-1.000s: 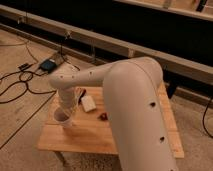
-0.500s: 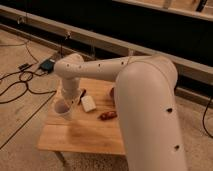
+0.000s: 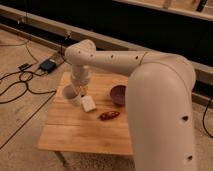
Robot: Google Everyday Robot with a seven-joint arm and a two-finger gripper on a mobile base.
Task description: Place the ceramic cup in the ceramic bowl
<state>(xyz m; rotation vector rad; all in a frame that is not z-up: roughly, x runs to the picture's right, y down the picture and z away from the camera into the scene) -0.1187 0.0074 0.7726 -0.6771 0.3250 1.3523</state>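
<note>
The small white ceramic cup is held in my gripper above the back left corner of the wooden table. My gripper hangs from the white arm right at the cup's right rim, pointing down. The dark maroon ceramic bowl sits at the table's back right. Its right side is hidden behind my arm, and it is about a bowl's width right of the cup.
A white block lies just in front of the gripper. A reddish-brown oblong item lies in front of the bowl. A blue box and black cables lie on the floor to the left. My large arm covers the right side.
The arm has swung clear to the right, so the bowl now shows. The gripper stays at the cup, which it has lifted off the table.
</note>
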